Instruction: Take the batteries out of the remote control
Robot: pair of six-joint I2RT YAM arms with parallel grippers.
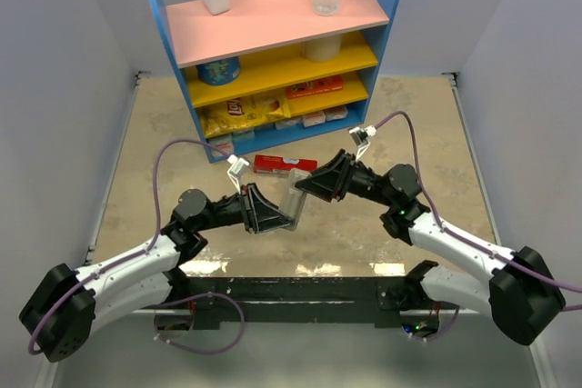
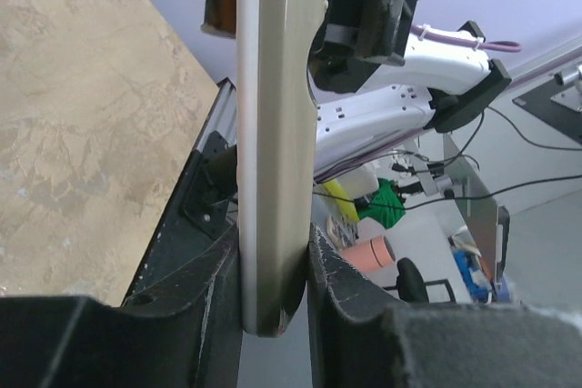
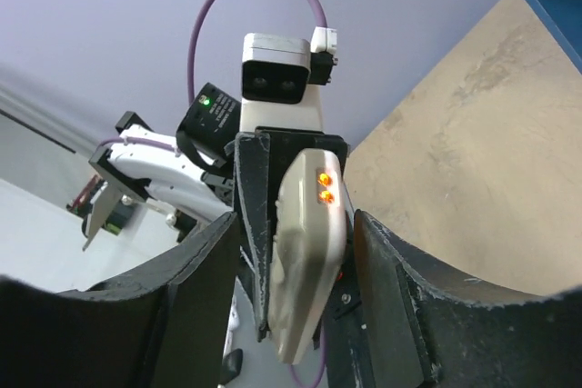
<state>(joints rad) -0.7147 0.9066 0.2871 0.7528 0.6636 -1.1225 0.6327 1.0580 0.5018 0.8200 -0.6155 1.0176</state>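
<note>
The remote control point(image 1: 293, 199) is a slim pale grey bar held in the air between both arms over the table's middle. My left gripper point(image 2: 275, 288) is shut on its lower end, and its fingers point(image 2: 214, 297) press both flat sides of the remote control point(image 2: 277, 115). My right gripper point(image 3: 296, 288) stands open around the other end of the remote control point(image 3: 307, 261), with a gap on each side. Two small orange lights point(image 3: 323, 186) glow on that end. The batteries are hidden. In the top view the left gripper point(image 1: 271, 213) and right gripper point(image 1: 311, 184) face each other.
A flat red box point(image 1: 284, 164) lies on the table just behind the grippers. Behind it stands a blue shelf unit point(image 1: 273, 52) with snacks and bottles. Grey walls close in the left and right sides. The black base rail point(image 1: 300, 293) runs along the near edge.
</note>
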